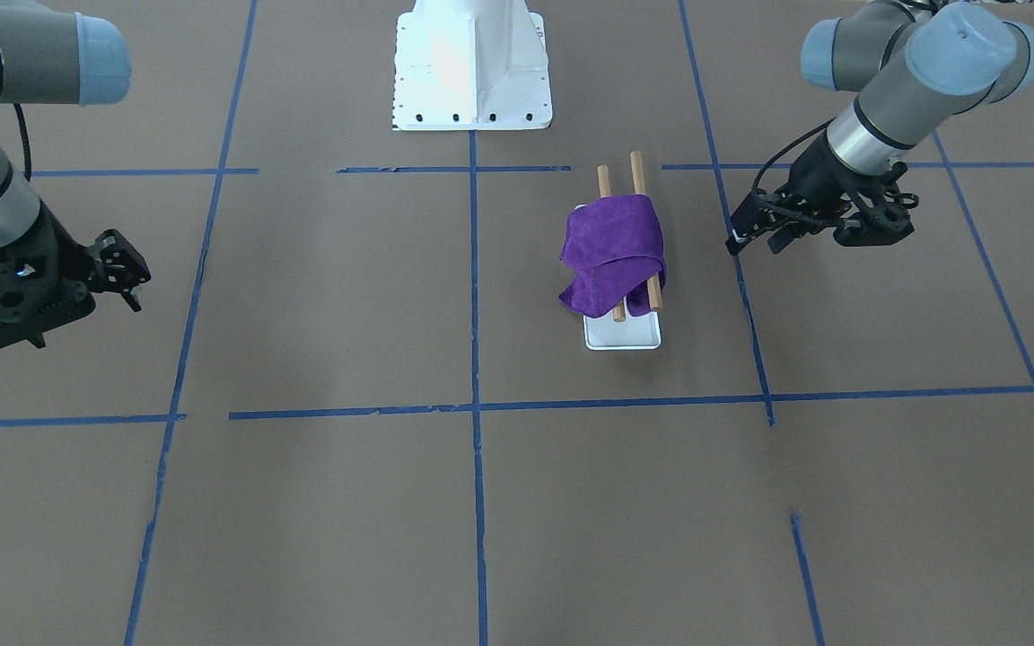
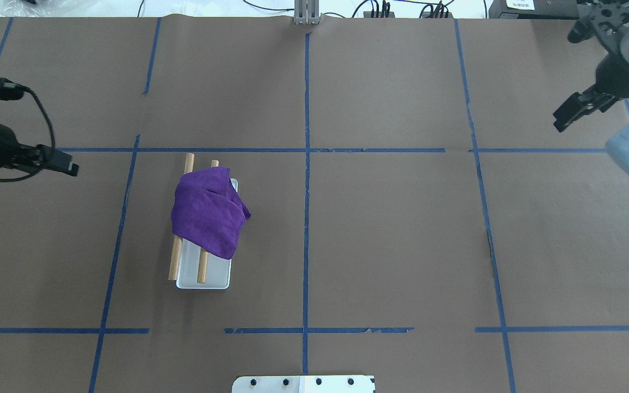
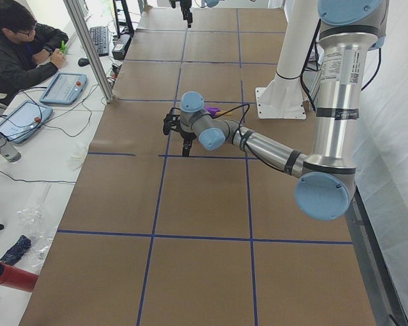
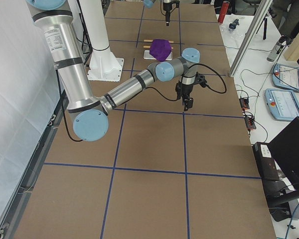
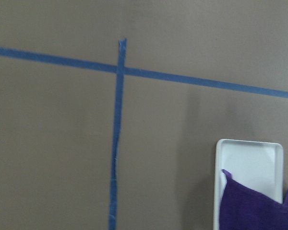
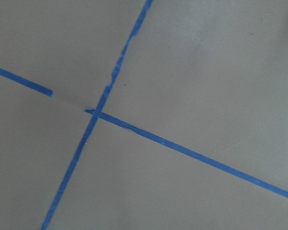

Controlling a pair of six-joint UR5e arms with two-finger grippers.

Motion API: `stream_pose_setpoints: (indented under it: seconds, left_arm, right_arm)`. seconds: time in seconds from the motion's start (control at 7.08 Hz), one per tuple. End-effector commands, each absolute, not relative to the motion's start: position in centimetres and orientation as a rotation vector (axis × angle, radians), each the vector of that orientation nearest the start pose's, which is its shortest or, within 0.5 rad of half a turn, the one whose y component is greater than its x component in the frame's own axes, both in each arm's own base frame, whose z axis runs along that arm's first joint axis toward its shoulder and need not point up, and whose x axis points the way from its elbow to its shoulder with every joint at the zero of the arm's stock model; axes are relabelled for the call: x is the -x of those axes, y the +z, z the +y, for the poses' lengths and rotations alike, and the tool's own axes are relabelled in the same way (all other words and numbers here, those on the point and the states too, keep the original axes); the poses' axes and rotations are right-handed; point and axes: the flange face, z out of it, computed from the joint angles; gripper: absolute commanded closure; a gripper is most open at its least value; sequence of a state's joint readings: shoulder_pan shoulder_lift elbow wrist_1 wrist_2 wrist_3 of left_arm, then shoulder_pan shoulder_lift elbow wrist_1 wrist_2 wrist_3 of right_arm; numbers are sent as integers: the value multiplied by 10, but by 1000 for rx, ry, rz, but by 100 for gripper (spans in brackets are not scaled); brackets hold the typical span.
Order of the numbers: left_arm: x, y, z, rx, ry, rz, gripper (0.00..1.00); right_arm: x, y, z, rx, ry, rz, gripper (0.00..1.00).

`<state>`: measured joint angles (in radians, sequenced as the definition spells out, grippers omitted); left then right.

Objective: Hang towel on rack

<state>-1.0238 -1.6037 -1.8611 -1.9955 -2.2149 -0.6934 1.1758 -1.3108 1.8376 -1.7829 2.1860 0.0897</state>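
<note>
A purple towel [image 1: 616, 247] [image 2: 208, 213] lies draped over the two brown wooden rods [image 1: 635, 175] of the rack, whose white base [image 1: 634, 334] [image 2: 216, 278] rests on the table. The towel hangs bunched across both rods near their middle. My left gripper [image 1: 750, 240] [image 2: 71, 168] hovers beside the rack, apart from it, and is open and empty. My right gripper [image 1: 133, 301] [image 2: 559, 124] is far off on the other side, also open and empty. The left wrist view shows a corner of the base [image 5: 249, 153] and the towel [image 5: 254, 211].
The brown table [image 2: 391, 229] is marked with a blue tape grid. The white robot pedestal [image 1: 472, 63] stands behind the rack. An operator [image 3: 17, 47] sits at a side desk with tablets and cables, beyond the table's far edge.
</note>
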Motion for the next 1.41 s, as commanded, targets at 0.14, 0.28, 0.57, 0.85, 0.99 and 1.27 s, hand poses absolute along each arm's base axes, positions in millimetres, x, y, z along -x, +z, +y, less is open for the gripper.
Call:
stream_pose_setpoints:
  seconds: [0.14, 0.28, 0.57, 0.85, 0.99, 1.27]
  left_arm:
    - [-41, 529, -510, -305, 361, 676, 0]
    - [-3, 552, -511, -274, 320, 656, 0]
    - [37, 589, -489, -237, 233, 645, 0]
    - [50, 617, -463, -174, 187, 647, 0]
    - [49, 618, -461, -167, 184, 677, 0]
    - [41, 631, -455, -125, 166, 774, 0]
  right_arm:
    - [1, 555, -521, -97, -403, -704, 0]
    - [-34, 587, -496, -58, -317, -705, 0]
    - [-68, 633, -464, 3, -204, -765, 0]
    - [-68, 636, -457, 5, -148, -788, 0]
    - [-68, 636, -458, -12, -126, -783, 0]
    - [-68, 636, -458, -18, -128, -783, 0]
